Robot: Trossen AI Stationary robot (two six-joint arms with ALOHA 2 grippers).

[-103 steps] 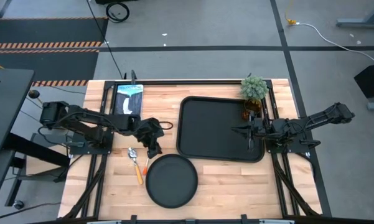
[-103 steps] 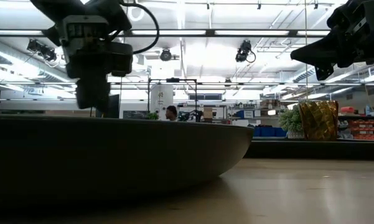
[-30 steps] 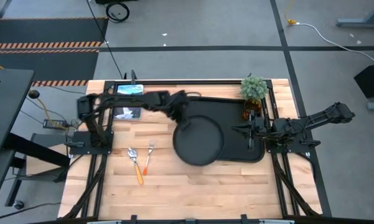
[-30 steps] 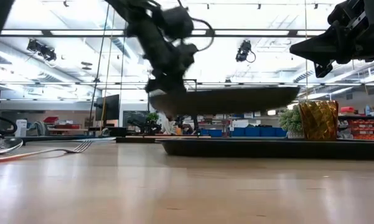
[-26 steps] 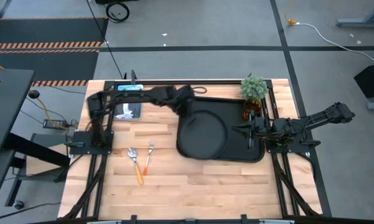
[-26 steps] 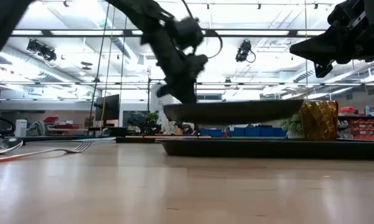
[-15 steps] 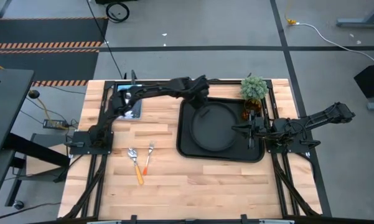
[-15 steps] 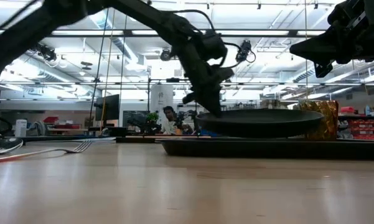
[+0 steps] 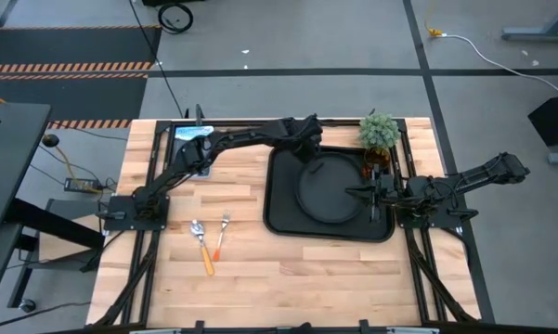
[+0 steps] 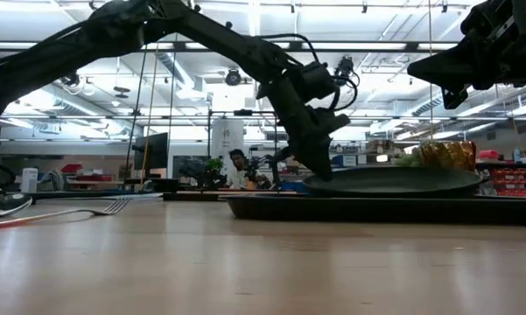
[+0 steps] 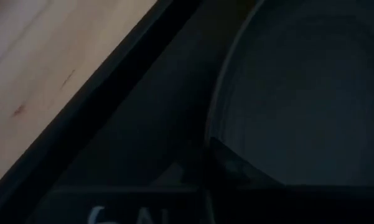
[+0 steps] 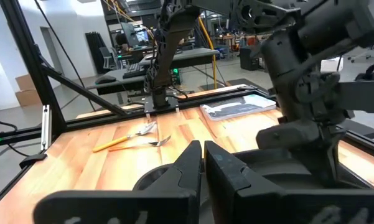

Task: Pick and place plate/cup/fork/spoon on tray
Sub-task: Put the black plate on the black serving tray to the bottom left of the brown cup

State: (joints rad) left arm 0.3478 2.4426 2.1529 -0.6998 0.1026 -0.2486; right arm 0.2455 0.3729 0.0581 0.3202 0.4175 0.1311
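The round black plate [image 9: 332,190] is low over the black tray [image 9: 279,218], about level. I cannot tell whether it rests on the tray floor. My left gripper [image 9: 308,153] reaches across from the table's left and is shut on the plate's far left rim. My right gripper [image 9: 368,195] hangs shut above the tray's right part, touching nothing. The amber cup [image 9: 375,163] stands in the tray's far right corner. The fork [image 9: 222,232] and spoon [image 9: 201,243] lie flat on the wood near the left front. My left gripper pinches the plate's rim [image 11: 221,146] at its far left side between its two fingers. The fingers [image 10: 318,162] slant down onto it from the far left. The plate [image 10: 403,179] sits about level, just at the tray's rim [image 10: 271,207].
A potted plant [image 9: 379,130] stands at the tray's far right corner. A printed tablet-like slab [image 9: 190,148] lies at the far left under my left arm. Bare wood lies along the near edge, right of the cutlery.
My left gripper has carried the plate toward the table's right and far edges, from half over the tray's near left corner to over the tray's middle. It has also gone down, so the plate, still level, has sunk to the tray's rim height.
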